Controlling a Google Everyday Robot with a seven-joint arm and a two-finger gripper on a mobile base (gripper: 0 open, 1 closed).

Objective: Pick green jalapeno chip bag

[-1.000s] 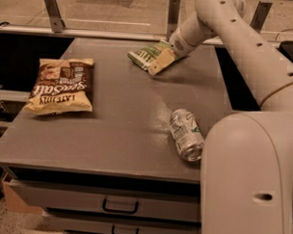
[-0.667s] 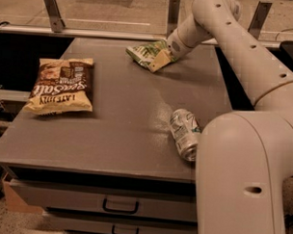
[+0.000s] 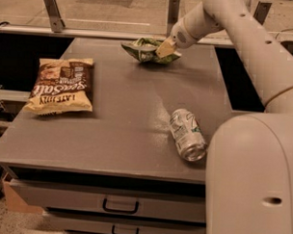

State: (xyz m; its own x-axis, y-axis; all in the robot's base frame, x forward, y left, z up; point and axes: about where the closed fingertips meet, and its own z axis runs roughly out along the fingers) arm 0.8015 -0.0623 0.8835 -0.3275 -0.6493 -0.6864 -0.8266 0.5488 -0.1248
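One green jalapeno chip bag (image 3: 143, 50) is sitting at the far edge of the grey table (image 3: 122, 108), a little right of the middle of that edge, bunched and crumpled. Whether its underside is touching the table top or hanging just above it cannot be told. The single gripper (image 3: 164, 48) is reaching in over the table's far right part and is pressing on the right end of this bag, its jaws clamped on the crinkled green foil, with one pale tan finger (image 3: 163, 46) lying across the top of the bag. The one white arm (image 3: 245, 40) is running from the gripper back over the table's right side to the robot's large white body (image 3: 253, 180), which is standing at the table's near right corner. Two chip bags are on show in all: the second, a larger brown-and-yellow chip bag (image 3: 60, 87), is lying flat on the table's left side, well apart from the green one, and is looking sealed. One silver-green soda can (image 3: 187, 135) is lying on its side near the table's front right, just beside the robot's body. Under the table's front edge two drawers (image 3: 61, 198) are sitting shut, each showing one dark handle (image 3: 120, 204), so nothing inside them is showing.
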